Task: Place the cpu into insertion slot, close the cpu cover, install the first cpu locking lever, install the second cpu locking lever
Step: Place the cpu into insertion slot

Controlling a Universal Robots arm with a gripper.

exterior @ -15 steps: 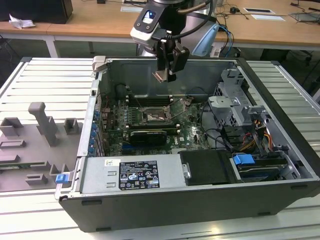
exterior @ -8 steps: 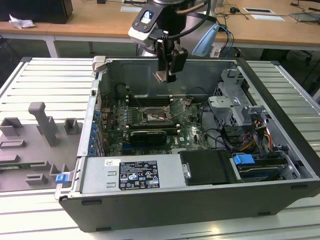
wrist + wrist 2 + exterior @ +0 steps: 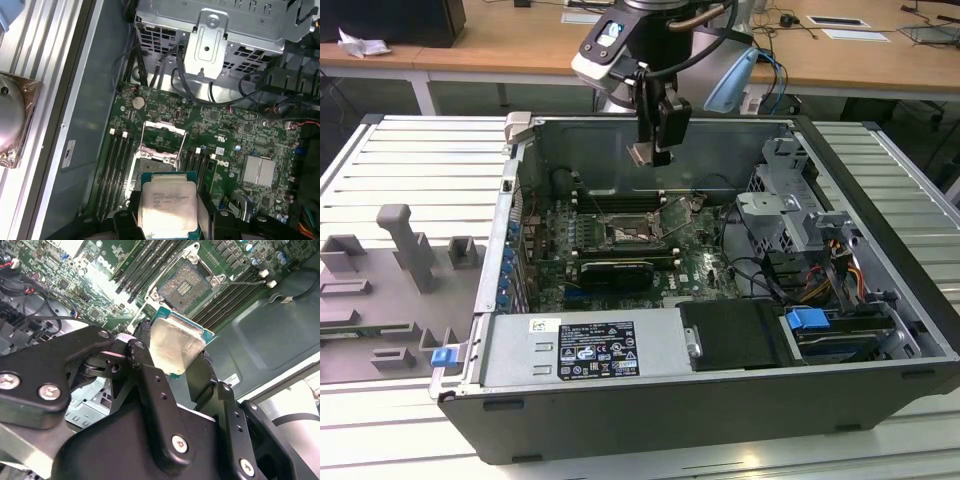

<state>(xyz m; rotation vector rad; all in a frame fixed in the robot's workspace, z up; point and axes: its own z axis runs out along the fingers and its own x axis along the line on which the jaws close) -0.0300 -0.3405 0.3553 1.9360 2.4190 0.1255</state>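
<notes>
The hand (image 3: 658, 148) clamps the cpu (image 3: 177, 345) by its edges, with the bare insertion slot (image 3: 185, 287) below it. The computer case (image 3: 720, 410) lies on a ribbed grey counter (image 3: 410, 150), and wooden desks (image 3: 860, 60) stand beyond the hand. A white printed label (image 3: 595, 350) marks the case.

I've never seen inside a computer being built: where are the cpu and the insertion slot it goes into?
cpu (image 3: 169, 207), first wrist view, middle of its pale metal face.
insertion slot (image 3: 184, 287), second wrist view, centre of its contact field.
</notes>
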